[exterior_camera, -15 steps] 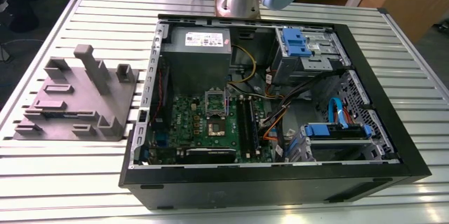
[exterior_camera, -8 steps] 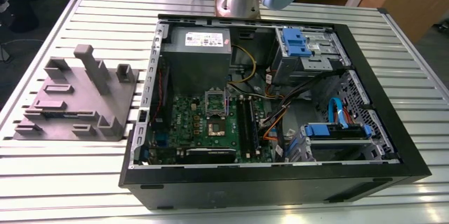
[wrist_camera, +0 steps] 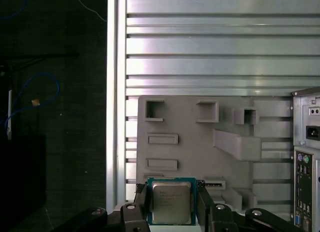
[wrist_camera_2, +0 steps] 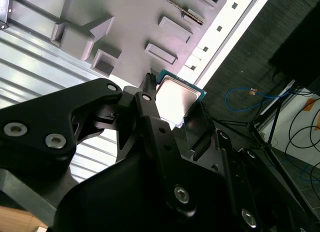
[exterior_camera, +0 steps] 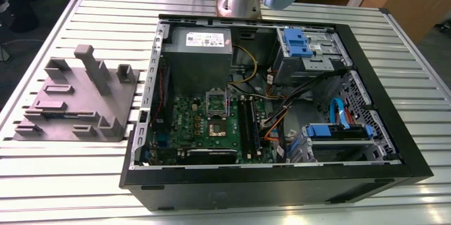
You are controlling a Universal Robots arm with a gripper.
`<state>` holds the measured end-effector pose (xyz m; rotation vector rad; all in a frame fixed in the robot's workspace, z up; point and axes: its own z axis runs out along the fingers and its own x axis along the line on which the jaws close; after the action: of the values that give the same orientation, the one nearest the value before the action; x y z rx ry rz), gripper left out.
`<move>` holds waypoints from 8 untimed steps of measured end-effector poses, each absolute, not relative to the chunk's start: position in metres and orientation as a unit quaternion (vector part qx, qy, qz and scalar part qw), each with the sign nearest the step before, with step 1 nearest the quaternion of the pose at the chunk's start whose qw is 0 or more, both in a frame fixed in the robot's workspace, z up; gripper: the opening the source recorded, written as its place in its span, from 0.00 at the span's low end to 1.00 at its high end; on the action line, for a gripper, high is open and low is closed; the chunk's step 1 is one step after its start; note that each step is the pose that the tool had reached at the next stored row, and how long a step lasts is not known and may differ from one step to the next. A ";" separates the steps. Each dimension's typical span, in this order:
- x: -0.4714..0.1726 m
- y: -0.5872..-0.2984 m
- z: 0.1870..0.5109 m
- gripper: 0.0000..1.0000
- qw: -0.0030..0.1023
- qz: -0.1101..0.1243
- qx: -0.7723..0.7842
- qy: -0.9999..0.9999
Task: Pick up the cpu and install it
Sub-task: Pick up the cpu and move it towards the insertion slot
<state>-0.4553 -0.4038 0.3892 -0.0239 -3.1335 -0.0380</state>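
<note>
"Gripping anything?"
"Yes. Gripper [wrist_camera: 171, 206] is clamped on the cpu [wrist_camera: 171, 199], fingers [wrist_camera: 141, 198] pressing two opposite edges. Both wrist views agree."
"Any print?"
"Faint lines on the cpu's metal lid, too small to read. White label on the grey box [exterior_camera: 200, 40] inside the computer case [exterior_camera: 282, 180], also unread."
"Edges, room?"
"Cpu sits over one edge of the grey fixture block [wrist_camera: 200, 137]. Bare slats of the table [wrist_camera: 210, 42] stretch beyond it. The case's rear panel stands near, apart."
</note>
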 end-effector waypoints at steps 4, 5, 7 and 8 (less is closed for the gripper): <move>-0.453 -0.404 0.389 0.47 0.004 -0.012 -0.008 -1.000; -0.452 -0.404 0.389 0.47 0.004 -0.012 -0.008 -1.000; -0.451 -0.404 0.389 0.47 0.004 -0.012 -0.008 -1.000; -0.447 -0.404 0.389 0.47 0.004 -0.012 -0.008 -1.000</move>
<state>-0.4469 -0.4038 0.3891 -0.0239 -3.1335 -0.0380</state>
